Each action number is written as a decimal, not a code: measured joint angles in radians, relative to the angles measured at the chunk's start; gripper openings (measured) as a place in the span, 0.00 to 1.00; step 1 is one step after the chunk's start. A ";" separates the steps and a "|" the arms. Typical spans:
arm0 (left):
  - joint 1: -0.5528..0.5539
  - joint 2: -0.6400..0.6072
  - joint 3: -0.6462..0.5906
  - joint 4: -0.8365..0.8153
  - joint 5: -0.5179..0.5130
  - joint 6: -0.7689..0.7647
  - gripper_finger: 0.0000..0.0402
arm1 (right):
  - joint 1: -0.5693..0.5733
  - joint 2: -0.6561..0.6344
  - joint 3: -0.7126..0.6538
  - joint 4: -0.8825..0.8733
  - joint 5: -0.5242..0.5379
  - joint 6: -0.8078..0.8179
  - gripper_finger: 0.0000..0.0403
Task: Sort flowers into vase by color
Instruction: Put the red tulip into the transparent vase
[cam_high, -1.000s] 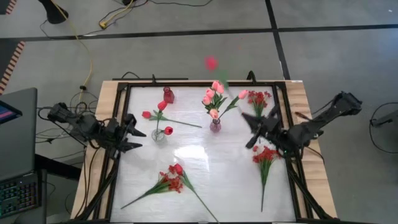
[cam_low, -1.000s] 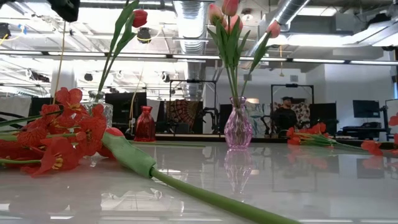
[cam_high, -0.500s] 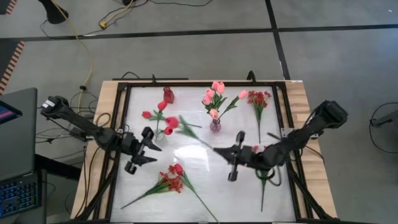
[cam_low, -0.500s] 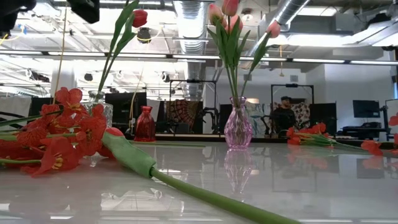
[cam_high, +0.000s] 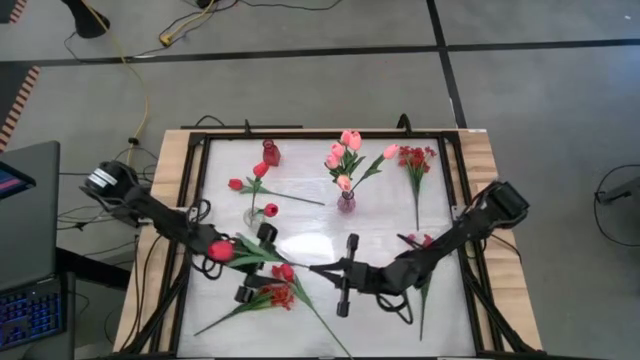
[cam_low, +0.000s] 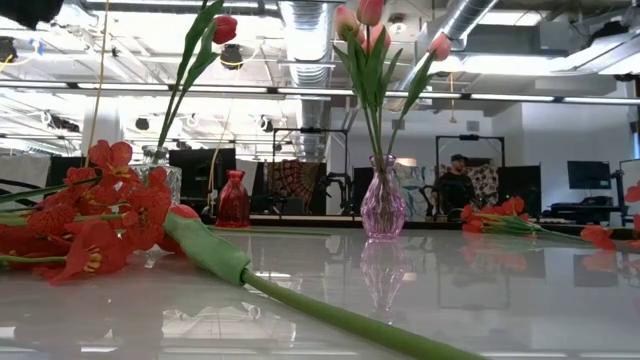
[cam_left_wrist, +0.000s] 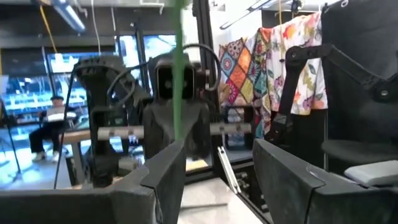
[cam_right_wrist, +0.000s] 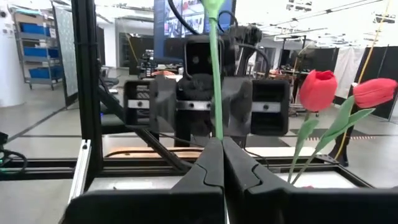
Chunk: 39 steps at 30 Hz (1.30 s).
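1. Handover over the table: the right gripper (cam_right_wrist: 221, 144), reaching in from the 3 o'clock side toward centre, has its fingers pressed together on the green stem of a red tulip (cam_high: 221, 250).
2. Facing it from the 9 o'clock side, the left gripper (cam_left_wrist: 215, 148) is part open, and the held stem (cam_left_wrist: 179, 74) runs up between its fingers, closer to one finger than the other.
3. From above, the bloom hangs over the left arm, with the stem running toward 3 o'clock into the right gripper's pinch.
4. At 12 o'clock from the exchange stands a clear vase (cam_high: 255, 216) with red tulips in it. Farther off are a pink vase (cam_high: 346, 201) of pink tulips and a small red vase (cam_high: 270, 153).
5. Red sprays lie on the table (cam_high: 400, 215): one (cam_high: 276, 291) at 6 o'clock, just below the left gripper, another (cam_high: 425, 250) toward 3 o'clock and a third (cam_high: 415, 160) near 1 o'clock.
6. The main risk appears to be timing. If the right fingers part before the left ones have closed, the tulip would likely drop onto the spray below.
7. With the stem off-centre between the parted fingers, closing could push it sideways or catch it at the tips alone, leaving a weak hold.
8. If both grippers grip and pull apart, the stem could bend. A swinging bloom could also knock the clear vase nearby.
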 joint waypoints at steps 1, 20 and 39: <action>0.000 0.013 0.019 -0.001 0.002 0.015 0.44 | 0.000 0.009 0.007 0.001 0.000 0.000 0.04; 0.000 0.010 0.082 0.025 0.005 0.119 0.37 | -0.009 0.011 0.013 -0.012 -0.048 -0.003 0.05; 0.000 0.010 0.081 0.018 0.033 0.155 0.00 | -0.010 0.010 0.012 -0.027 -0.060 0.008 0.14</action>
